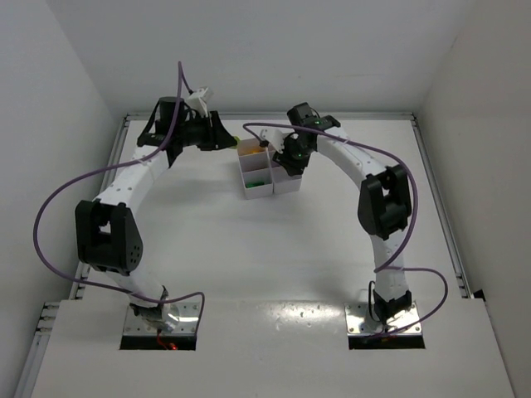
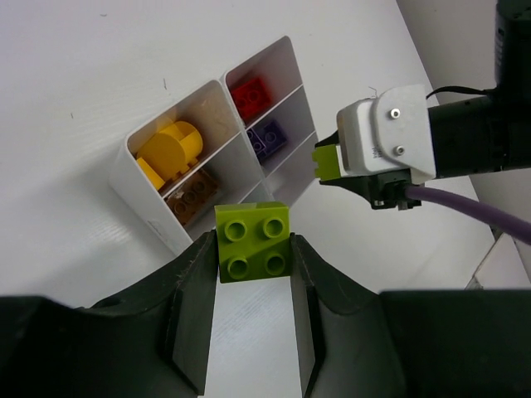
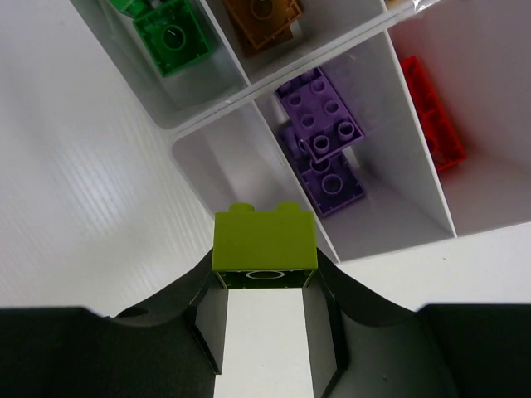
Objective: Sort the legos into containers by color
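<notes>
Two firm grips: left gripper [image 2: 253,249] clamps a lime brick [image 2: 253,232], right gripper [image 3: 265,269] a second lime brick [image 3: 265,236]; tray [image 3: 224,162] just ahead of it, far compartments cut off

— What sort of place was it?
— A robotics lab, by the look: a white bench [image 1: 274,249] boxed in by plain white panels [image 1: 274,50].
— What else showed it?
— A left arm [image 1: 124,186] and a right arm [image 1: 365,162] stood bolted on metal plates [image 1: 162,322] at the near edge, trailing loose purple cables [image 1: 37,225].
</notes>
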You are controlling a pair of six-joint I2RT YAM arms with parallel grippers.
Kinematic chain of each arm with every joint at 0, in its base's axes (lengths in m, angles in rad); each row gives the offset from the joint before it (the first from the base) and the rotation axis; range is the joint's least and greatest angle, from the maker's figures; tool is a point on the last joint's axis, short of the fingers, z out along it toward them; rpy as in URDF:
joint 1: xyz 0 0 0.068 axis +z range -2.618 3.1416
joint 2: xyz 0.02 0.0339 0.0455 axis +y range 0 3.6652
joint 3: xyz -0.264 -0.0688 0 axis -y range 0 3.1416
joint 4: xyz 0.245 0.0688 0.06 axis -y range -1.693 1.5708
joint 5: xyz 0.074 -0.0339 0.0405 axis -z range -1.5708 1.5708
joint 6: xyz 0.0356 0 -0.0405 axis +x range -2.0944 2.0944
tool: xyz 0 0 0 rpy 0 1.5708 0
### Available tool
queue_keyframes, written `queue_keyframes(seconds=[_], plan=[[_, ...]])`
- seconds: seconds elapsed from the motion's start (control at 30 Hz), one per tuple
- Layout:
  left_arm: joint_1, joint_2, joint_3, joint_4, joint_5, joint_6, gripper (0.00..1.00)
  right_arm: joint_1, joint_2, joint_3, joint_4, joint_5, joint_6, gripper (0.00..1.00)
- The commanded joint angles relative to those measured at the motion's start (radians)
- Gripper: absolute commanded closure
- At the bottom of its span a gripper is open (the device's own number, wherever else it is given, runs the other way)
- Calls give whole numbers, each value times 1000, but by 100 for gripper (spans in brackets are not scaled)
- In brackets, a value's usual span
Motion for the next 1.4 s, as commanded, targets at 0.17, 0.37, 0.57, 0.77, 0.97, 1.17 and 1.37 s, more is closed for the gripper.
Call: queue_keyframes(seconds=[0.17,0.37,0.57,0.77,0.97,1.17,1.37], plan=[[8,-69,-14,23,0,-8,100,4,20,-3,49,66,-46,87],[8,-87,-34,23,-9,-8,100,13,20,-33,61,66,-46,74],[-1,-97,-43,23,-18,10,100,22,-12,-64,93,57,-46,55],[-64,-86,-32,23,-28,52,100,10,-90,-73,127,19,54,31],[-153,-18,29,23,-37,82,100,-47,-254,-107,196,-6,236,29],[-297,115,107,23,-58,150,100,-180,-403,-200,311,112,509,28],[-390,278,253,-15,-163,168,100,-341,-439,-243,270,154,671,28]])
